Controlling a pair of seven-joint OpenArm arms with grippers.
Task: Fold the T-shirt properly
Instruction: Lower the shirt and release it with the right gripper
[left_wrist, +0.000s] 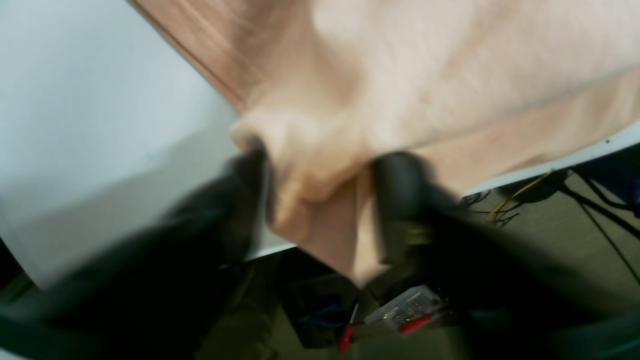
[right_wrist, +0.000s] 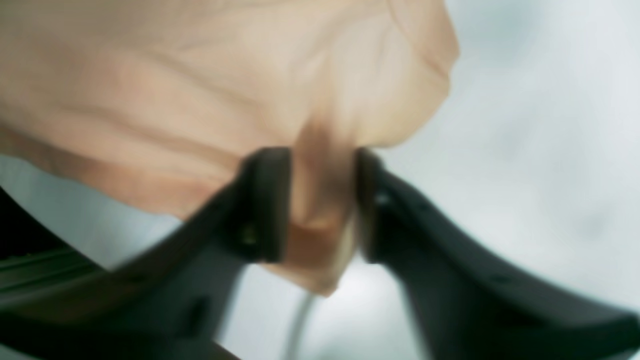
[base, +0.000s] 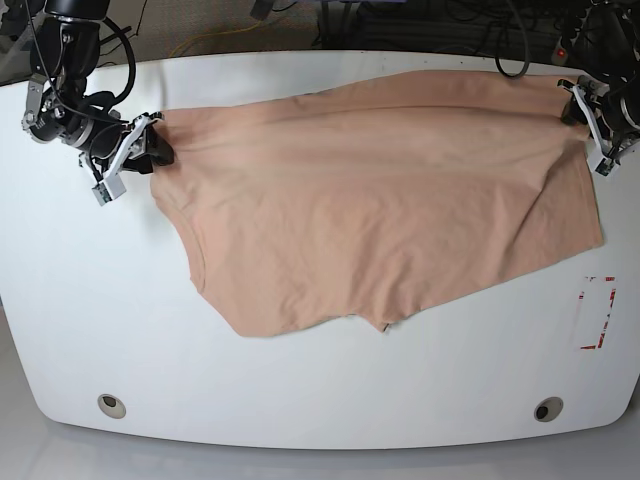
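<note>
The peach T-shirt (base: 380, 200) lies spread across the white table (base: 90, 300), stretched between the two arms. At the shirt's left corner in the base view is my right gripper (base: 155, 150). In its wrist view the right gripper (right_wrist: 322, 200) has its jaws parted, with a bunched fold of the T-shirt (right_wrist: 150, 75) still sitting between them. My left gripper (base: 582, 112) is at the shirt's far right corner. Its wrist view shows the left gripper (left_wrist: 320, 200) partly open, a loose fold of the T-shirt (left_wrist: 425, 75) hanging between the blurred black fingers at the table's edge.
A red-and-white marker (base: 597, 312) lies on the table's right side. Two round holes (base: 112, 405) (base: 546, 409) sit near the front edge. Cables run behind the back edge. Below the table edge are red-handled tools (left_wrist: 350, 335) and wires (left_wrist: 520, 192).
</note>
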